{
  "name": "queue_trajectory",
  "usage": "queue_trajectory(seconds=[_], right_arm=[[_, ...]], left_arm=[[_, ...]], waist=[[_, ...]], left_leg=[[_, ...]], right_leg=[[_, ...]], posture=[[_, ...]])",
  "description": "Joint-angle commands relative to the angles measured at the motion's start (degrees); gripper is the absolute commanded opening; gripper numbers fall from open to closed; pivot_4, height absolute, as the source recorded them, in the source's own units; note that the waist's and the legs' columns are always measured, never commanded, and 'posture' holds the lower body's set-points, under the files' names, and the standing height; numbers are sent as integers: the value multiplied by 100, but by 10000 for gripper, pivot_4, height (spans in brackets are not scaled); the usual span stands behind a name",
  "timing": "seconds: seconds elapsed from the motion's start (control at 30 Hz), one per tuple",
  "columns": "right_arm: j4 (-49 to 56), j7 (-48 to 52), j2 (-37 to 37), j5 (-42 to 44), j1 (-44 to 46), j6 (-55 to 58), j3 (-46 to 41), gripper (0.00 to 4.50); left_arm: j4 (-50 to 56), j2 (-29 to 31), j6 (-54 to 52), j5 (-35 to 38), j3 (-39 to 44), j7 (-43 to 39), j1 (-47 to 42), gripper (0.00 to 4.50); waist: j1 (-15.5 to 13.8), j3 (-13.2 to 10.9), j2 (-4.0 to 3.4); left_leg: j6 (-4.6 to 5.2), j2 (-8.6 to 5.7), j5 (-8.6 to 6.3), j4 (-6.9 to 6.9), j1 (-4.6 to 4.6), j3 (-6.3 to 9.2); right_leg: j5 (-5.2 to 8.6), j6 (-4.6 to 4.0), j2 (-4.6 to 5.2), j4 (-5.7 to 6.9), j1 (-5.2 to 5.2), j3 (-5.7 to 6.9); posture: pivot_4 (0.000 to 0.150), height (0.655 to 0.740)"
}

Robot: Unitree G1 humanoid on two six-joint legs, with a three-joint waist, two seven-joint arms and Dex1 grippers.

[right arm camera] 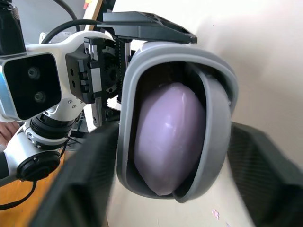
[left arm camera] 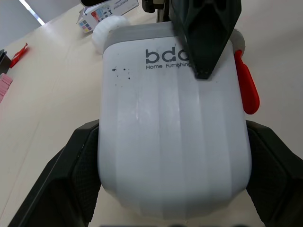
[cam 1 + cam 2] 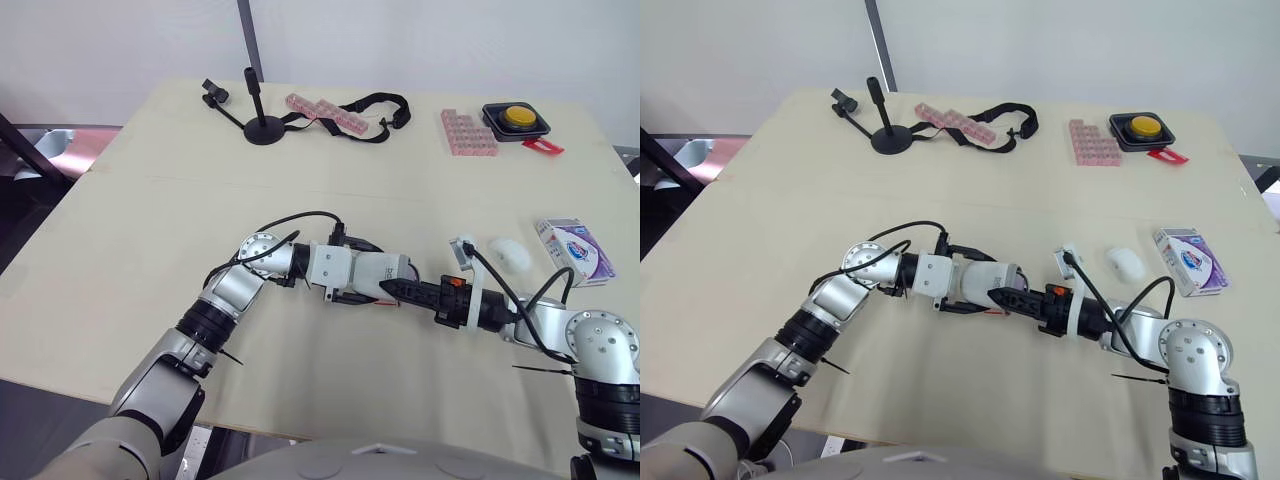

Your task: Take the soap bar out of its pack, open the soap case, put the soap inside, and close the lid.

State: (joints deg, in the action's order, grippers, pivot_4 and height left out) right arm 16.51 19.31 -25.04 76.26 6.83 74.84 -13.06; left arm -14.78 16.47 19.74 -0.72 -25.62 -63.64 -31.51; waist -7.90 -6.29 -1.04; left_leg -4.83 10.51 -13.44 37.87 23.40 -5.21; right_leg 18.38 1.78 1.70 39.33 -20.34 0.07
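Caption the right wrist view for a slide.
Lilac soap sits inside the open case, gripped by the left hand.

- Left arm (image 3: 225, 295), right arm (image 3: 600, 345): silver-grey shells, black joint rings.
- Left wrist (image 3: 330, 268): white, boxy.
- Cables (image 3: 300, 217): black, looping.
- Left fingers (image 2: 66, 175): matte black.

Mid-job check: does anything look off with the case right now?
Yes. The soap case, held in the left tool, is not closed: its lid sits ajar and tilted, purple soap showing in the gap. Small dark specks mark its outer face.
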Motion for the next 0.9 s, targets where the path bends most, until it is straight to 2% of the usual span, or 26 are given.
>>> queue_trajectory(seconds=[0.03,0.27,0.4,0.53,0.6,0.9], right_arm=[[44,-11,-47,134,99,-85,27,21275],[26,-65,-74,251,103,-138,84,21220],[59,-52,-119,221,121,-166,154,21220],[52,-59,-157,320,178,-145,192,21220],[43,-66,-175,362,197,-137,202,21220],[27,-105,-242,428,197,-175,270,21220]], left_arm=[[153,-47,109,126,82,64,-82,34719],[139,-30,26,138,89,135,-61,34719],[281,-15,-504,317,99,-5,-19,34719],[270,10,-396,271,89,-87,-72,34719],[223,-1,-375,289,111,-95,-103,44884],[153,29,-350,390,152,-225,-189,44884]], waist=[[-2,0,0],[-10,0,0],[-6,0,0],[-1,0,0],[-8,0,-1],[-9,-1,-1]], left_leg=[[0,0,0,0,0,0],[0,-1,0,0,1,0],[0,-1,0,0,1,0],[0,-1,0,-1,1,0],[0,-1,0,-1,2,0],[0,-2,0,-1,3,0]], right_leg=[[0,0,1,0,0,0],[0,1,2,-1,0,2],[0,1,2,0,-1,2],[0,1,2,0,-1,2],[0,1,2,-1,-1,2],[0,1,2,-3,-1,2]], posture=[[1500,7343],[1500,7343],[1500,7343],[1500,7343],[1500,7343],[1500,7343]])
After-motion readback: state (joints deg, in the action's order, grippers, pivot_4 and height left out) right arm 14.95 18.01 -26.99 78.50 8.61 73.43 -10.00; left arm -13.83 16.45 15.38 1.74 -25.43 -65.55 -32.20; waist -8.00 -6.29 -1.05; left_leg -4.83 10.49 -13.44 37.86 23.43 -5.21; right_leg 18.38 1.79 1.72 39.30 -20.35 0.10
